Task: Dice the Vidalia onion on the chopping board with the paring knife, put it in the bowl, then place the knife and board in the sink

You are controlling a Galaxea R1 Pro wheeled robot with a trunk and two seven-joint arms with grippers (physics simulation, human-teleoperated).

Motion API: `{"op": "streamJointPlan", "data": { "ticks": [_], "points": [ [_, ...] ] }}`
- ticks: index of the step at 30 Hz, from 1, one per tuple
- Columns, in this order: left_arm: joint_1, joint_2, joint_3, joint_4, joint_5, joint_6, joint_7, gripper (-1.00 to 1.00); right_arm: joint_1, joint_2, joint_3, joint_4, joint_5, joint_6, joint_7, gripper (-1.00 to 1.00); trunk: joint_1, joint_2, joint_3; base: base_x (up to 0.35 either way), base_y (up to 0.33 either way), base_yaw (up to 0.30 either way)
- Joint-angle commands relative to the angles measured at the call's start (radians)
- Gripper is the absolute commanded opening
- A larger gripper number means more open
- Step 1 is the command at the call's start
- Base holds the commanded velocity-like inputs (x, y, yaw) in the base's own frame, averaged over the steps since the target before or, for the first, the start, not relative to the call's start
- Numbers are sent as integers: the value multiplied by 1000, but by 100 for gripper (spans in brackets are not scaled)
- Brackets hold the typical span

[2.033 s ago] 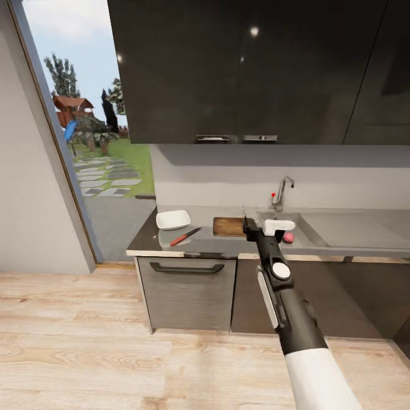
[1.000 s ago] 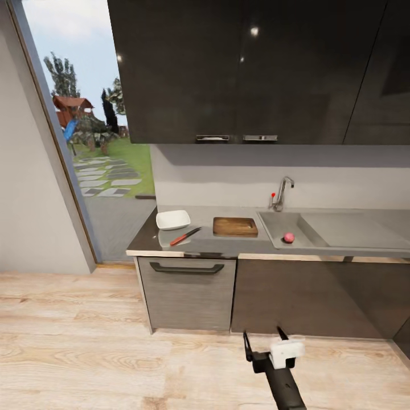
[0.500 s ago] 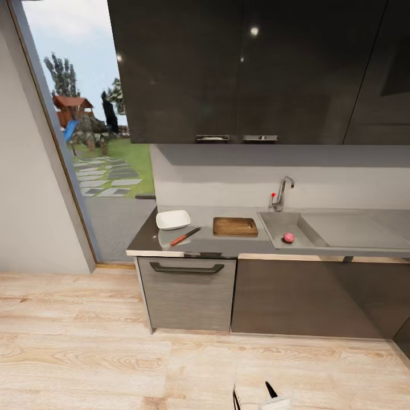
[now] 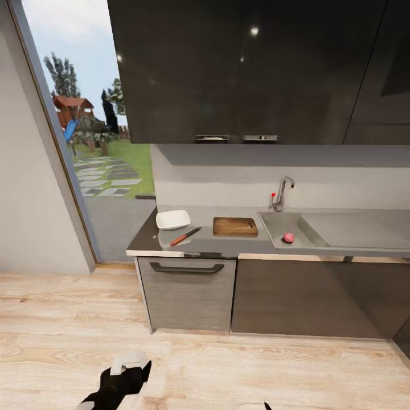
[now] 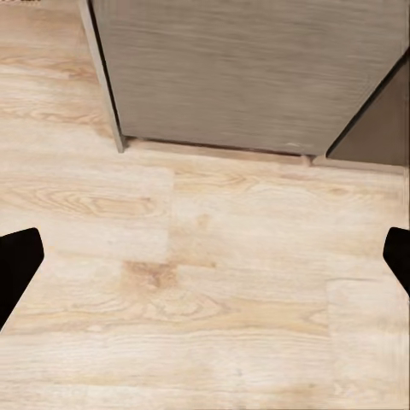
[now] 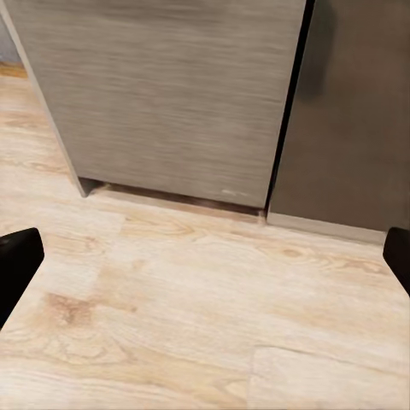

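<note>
The pinkish-red Vidalia onion [image 4: 288,237] lies in the steel sink [image 4: 319,228], below the faucet [image 4: 281,194]. On the grey countertop [image 4: 205,246] to the left of the sink rest the brown chopping board [image 4: 235,226], the orange-handled paring knife [image 4: 185,236] and the white bowl [image 4: 172,219]. My left gripper [image 4: 136,371] hangs low over the wood floor, far from the counter. In the left wrist view it [image 5: 205,256] is open, its fingers wide apart with nothing between them. My right gripper [image 6: 205,256] is open too, facing the cabinet base.
Dark upper cabinets [image 4: 245,68] hang over the counter. A grey drawer front with a bar handle [image 4: 186,267] sits under the bowl. A tall window [image 4: 85,142] at the left looks onto a garden. Light wood floor [image 4: 85,341] lies between me and the cabinets.
My right arm has dropped from over the sink edge down to the picture's bottom edge. The left gripper has come into view at the bottom left. The counter's things have not moved.
</note>
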Motion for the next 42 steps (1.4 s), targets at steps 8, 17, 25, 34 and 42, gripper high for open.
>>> {"op": "streamJointPlan", "data": {
  "ticks": [8,17,25,34,42],
  "points": [
    [-260,-12,1,0,2,228,0,100,0,1,-3,-1,2,0,-3,100,0,-1,-1,0,0,0],
    [-340,1,-2,7,1,332,8,100,0,2,-3,6,2,2,-4,100,0,-1,-1,0,0,0],
    [-343,10,-2,30,1,336,10,100,0,2,-3,10,2,2,-4,100,0,-1,-1,-38,-73,0],
    [-343,11,-2,65,0,336,11,100,1,2,-3,16,2,2,-4,100,0,-1,-1,-128,-255,0],
    [-343,11,-2,81,-1,335,11,100,1,2,-3,16,2,2,-4,100,0,-1,-1,-103,-283,0]
  ]
}}
